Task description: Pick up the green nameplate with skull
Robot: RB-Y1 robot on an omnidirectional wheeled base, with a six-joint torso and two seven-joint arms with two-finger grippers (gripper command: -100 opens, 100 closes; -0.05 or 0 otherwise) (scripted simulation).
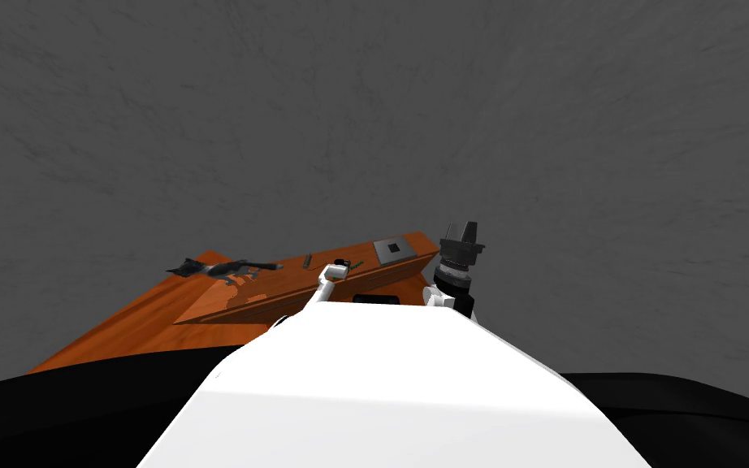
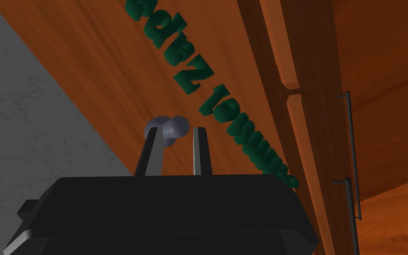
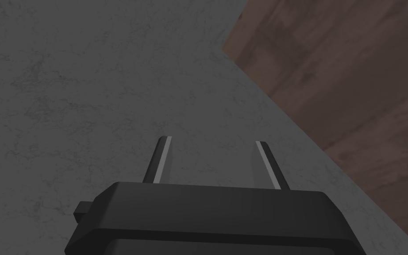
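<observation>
Skull point(image 2: 177, 127), grey, on green nameplate point(image 2: 194, 77) near counter point(image 2: 110, 66) edge, between my narrowed left fingers point(image 2: 153, 150), grip unclear, right fingers point(image 3: 163, 159) spread.

1. The head view was dim, and its mottled grey surface point(image 1: 365, 97) bowed toward the corners.
2. The orange-brown wooden desk point(image 1: 145, 321) was unevenly lit, with cast shadows.
3. The dark green lettered nameplate with a grey skull point(image 2: 193, 79) looked sharp, with a soft highlight on the skull.

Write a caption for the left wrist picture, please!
Left gripper at the grey skull end of a green nameplate on a wooden desk.
</observation>
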